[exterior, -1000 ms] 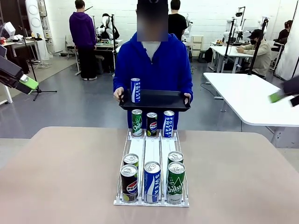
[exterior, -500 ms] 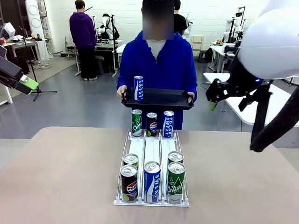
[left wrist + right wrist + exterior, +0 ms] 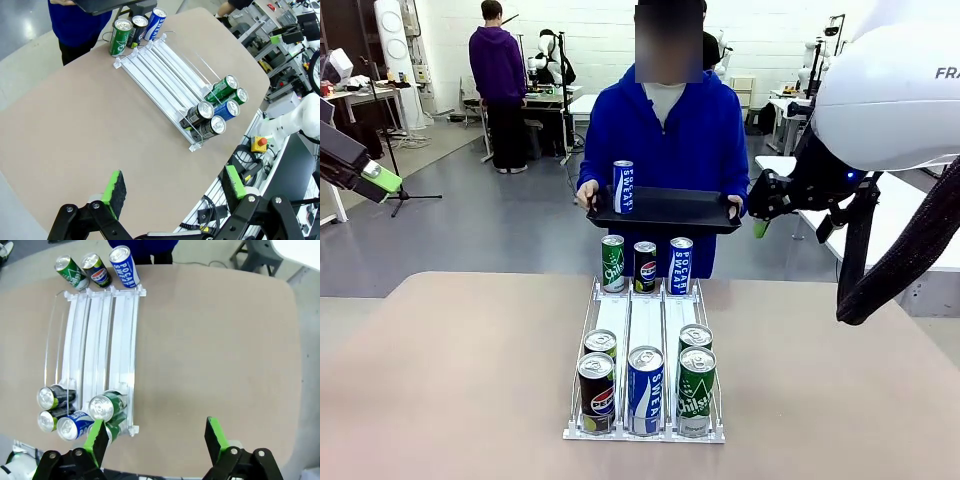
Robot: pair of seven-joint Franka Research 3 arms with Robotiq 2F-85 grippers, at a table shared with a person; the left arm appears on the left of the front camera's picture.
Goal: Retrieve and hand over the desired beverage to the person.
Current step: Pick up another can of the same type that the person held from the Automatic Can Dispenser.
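Currently left fingers (image 3: 114, 192) and right fingers (image 3: 214, 437) are held spread and empty, while cans (image 3: 645, 390) are crowded together in the desk's rack (image 3: 645, 310), so a neighbour may be toppled or the wrong drink taken.

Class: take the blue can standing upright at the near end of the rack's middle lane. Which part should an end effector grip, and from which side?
Probably its upper wall, from above, one finger on the near face and one on the far. The blue can stands upright with the black can and green can close on either side; the lane behind it is bare.
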